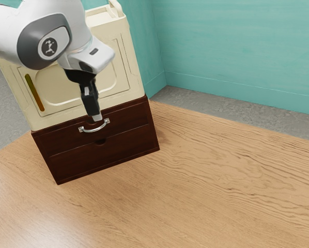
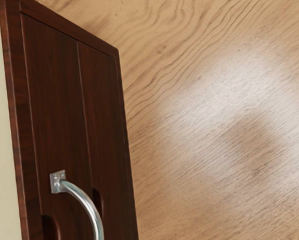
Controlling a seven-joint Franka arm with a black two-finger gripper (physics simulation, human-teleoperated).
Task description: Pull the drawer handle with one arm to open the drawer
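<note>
The gripper (image 1: 96, 119) is pointing down, with its tip close above the handle (image 1: 95, 129), at the upper drawer (image 1: 66, 137). How far open it is, I cannot tell, and also I cannot tell if it touches the handle. The handle is a curved metal bar, fixed at its 2 ends to the front of this drawer.

About the progress: I judge that the reaching is almost done, but the pulling is not yet done. The upper drawer lies level with the front of the chest (image 1: 152, 124), so it looks closed. What is left is to get a good hold of the bar and pull it out toward the near side. If the hold is too high, it could slip off the bar. The lower drawer (image 1: 116, 150) looks closed too; the chest has these 2 drawers.

Above the chest there is a cream box (image 1: 66, 88) with a dark coloured strip (image 1: 34, 93) at the exterior view's left. The arm (image 1: 82, 36) comes in from the same side.

The table (image 1: 221, 181) is of light wood with wavy grain, and it carries a soft shine at the near left. Far behind it are a grey floor (image 1: 206, 106) and a teal wall (image 1: 237, 46), with its corner near the box.
</note>
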